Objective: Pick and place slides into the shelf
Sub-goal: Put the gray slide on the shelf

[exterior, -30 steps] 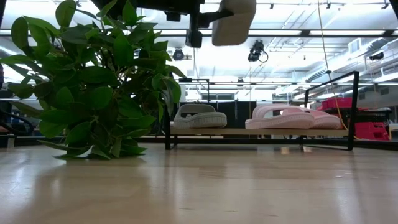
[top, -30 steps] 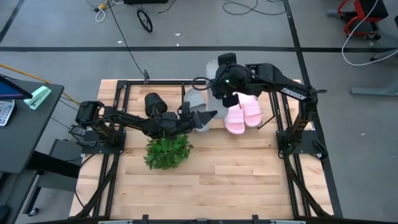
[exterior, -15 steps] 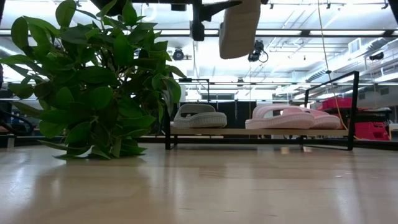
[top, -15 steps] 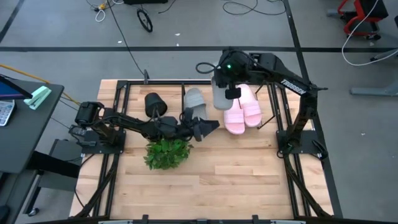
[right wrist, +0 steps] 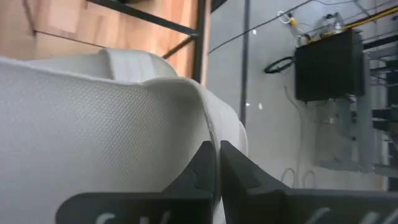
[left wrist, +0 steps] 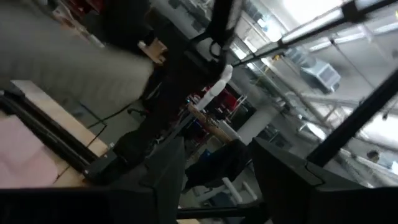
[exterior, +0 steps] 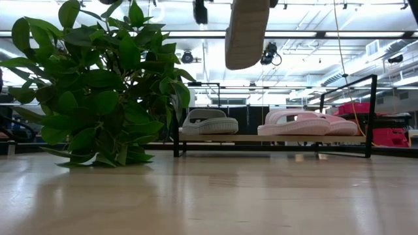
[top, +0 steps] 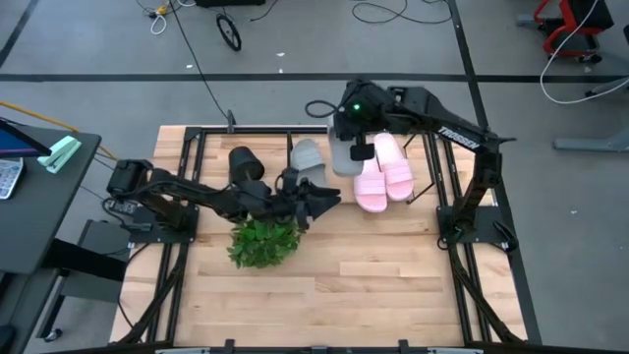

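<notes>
One grey slide [top: 344,155] hangs in the air over the shelf [top: 423,187], with my right gripper [top: 360,147] shut on it. In the low view this slide [exterior: 247,32] hangs steeply, sole toward the camera. A second grey slide [exterior: 209,122] and two pink slides [exterior: 300,123] rest sole-down on the shelf's level board [exterior: 274,138]. My left gripper [top: 322,200] stands open in front of the shelf, near the plant, with nothing between its fingers [left wrist: 165,177]. My right gripper pinches the edge of the grey slide's wide strap [right wrist: 200,115] between its two shut fingers [right wrist: 205,168]. The fingers come slanting down from above. The slide is lifted clear of the shelf and hangs tilted below the gripper [exterior: 247,32].
A green leafy plant [top: 263,241] stands on the table just near of my left arm. A dark round pot [top: 243,162] sits left of the shelf. The shelf's board has a free gap [exterior: 251,138] between the grey slide and the pink ones.
My right gripper has lowered the grey slide a little over the shelf. The slide has tipped a little. My left gripper has drawn back from the shelf toward the near edge, risen slightly and rolled.
</notes>
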Motion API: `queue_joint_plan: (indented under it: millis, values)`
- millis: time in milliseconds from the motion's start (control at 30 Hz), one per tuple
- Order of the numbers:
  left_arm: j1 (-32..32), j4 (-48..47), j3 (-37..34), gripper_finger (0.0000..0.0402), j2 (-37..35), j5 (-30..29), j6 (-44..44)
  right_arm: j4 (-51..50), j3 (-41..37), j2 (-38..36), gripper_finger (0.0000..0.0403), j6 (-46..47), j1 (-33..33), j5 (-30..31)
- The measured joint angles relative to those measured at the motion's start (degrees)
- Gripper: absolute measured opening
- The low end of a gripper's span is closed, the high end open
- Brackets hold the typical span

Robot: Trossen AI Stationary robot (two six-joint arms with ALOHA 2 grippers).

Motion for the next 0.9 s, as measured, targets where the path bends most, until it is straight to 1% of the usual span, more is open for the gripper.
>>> queue_joint_plan:
  millis: [133, 267, 367, 567, 700, 900]
  values:
    - [-0.35, -1.85, -0.02, 0.0190, -3.72, 1.85, 3.66, 2.46, -5.49, 0.04, 0.0007, 0.48, 0.29, -0.86]
    - [-1.09, -4.89, -0.02, 0.0188, -7.72, 2.27, 6.18, 7.49, -11.52, 0.07, 0.0007, 0.07, 0.18, -0.90]
    - [-1.92, -6.39, -0.02, 0.0185, -10.64, 2.29, 8.46, 11.75, -16.00, 0.07, 0.0007, -1.33, -0.31, -0.89]
    - [-4.12, -10.76, -0.02, 0.0180, -15.98, 2.31, 11.90, 16.10, -23.66, 0.07, 0.0007, -5.21, -1.83, -1.81]
    - [-5.14, -12.10, -0.02, 0.0176, -18.26, 2.27, 13.40, 19.31, -27.44, 0.07, 0.0007, -7.26, -2.70, -2.09]
    - [-5.78, -12.62, -0.02, 0.0177, -18.82, 2.30, 13.30, 23.04, -31.05, 0.07, 0.0007, -7.82, -3.03, -3.79]
